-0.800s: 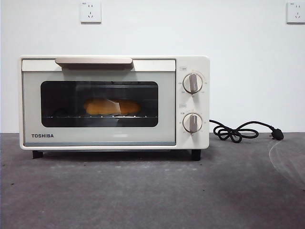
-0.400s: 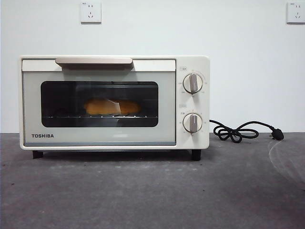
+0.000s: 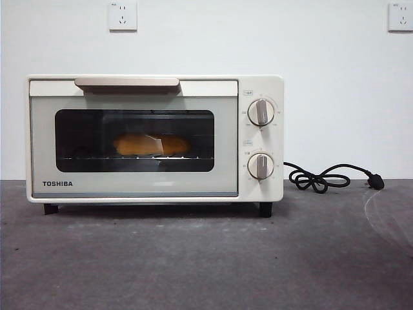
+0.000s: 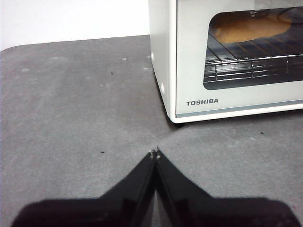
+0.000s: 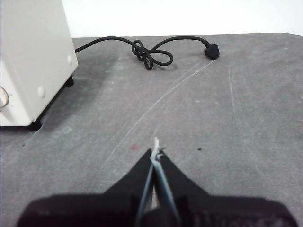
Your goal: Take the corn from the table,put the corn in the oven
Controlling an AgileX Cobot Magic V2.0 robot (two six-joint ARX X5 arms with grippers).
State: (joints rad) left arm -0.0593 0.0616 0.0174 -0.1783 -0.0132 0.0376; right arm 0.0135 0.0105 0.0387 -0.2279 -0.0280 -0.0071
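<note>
The corn (image 3: 152,144) lies on the wire rack (image 4: 251,59) inside the oven (image 3: 155,139), lengthwise behind the dark glass window of the closed door; its glossy yellow-orange surface shows dimly through the glass in the front view and more plainly in the left wrist view. The left gripper (image 4: 155,153) hangs low over the worktop (image 3: 206,258), off the oven's front corner at the TOSHIBA-marked end, its two black jaws pressed together to a point and holding nothing. The right gripper (image 5: 156,152) hangs over bare worktop off the oven's other end, jaws likewise pressed together and empty. Neither arm shows in the front view. The oven is a cream-white box with rounded edges, a beige bar handle (image 3: 127,82) along the top of the door, two cream-white knobs (image 3: 261,112) with grey grip bars one above the other on the right panel, and short black feet. A black cord (image 3: 322,177) lies looped on the worktop beside it, ending in a plug. The worktop is dark grey, matte and mottled, with faint pale scuff arcs near the right side. Two white wall sockets (image 3: 122,15) sit on the white wall behind. Against the earlier front pictures, nothing has moved: oven, corn and cord lie as before.
</note>
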